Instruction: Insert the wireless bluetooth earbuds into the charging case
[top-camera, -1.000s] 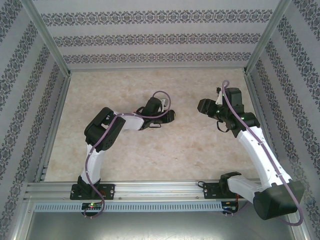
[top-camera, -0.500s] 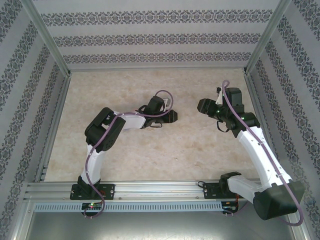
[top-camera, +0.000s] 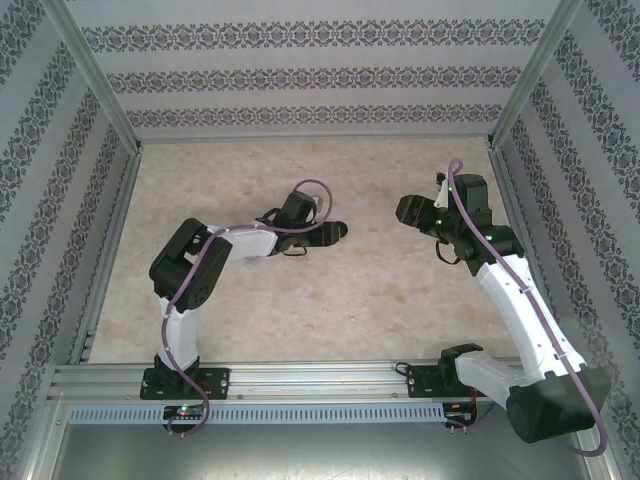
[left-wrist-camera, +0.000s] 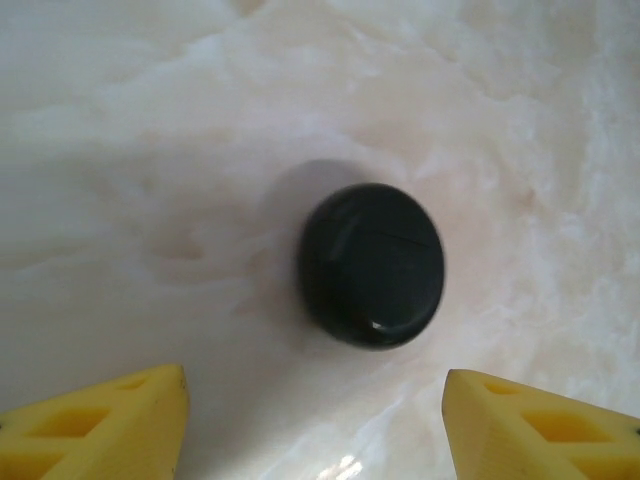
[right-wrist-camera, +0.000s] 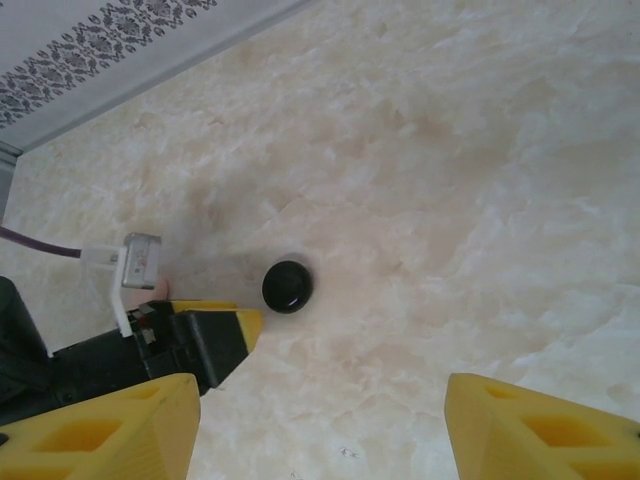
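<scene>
This is a robotics lab test cell. An aluminium frame (top-camera: 93, 75) holds patterned wall panels (top-camera: 310, 75) around a marble-look tabletop (top-camera: 330, 300). A left arm (top-camera: 190, 270) and a right arm (top-camera: 515, 290) are bolted to a metal rail (top-camera: 300, 378) at its near edge.

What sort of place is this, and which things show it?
Probably a robot test cell: left arm and right arm bolted to a metal rail, marble-look tabletop, wallpapered panels around it.

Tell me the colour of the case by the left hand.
Glossy black; the case shows best in left wrist view.
</scene>
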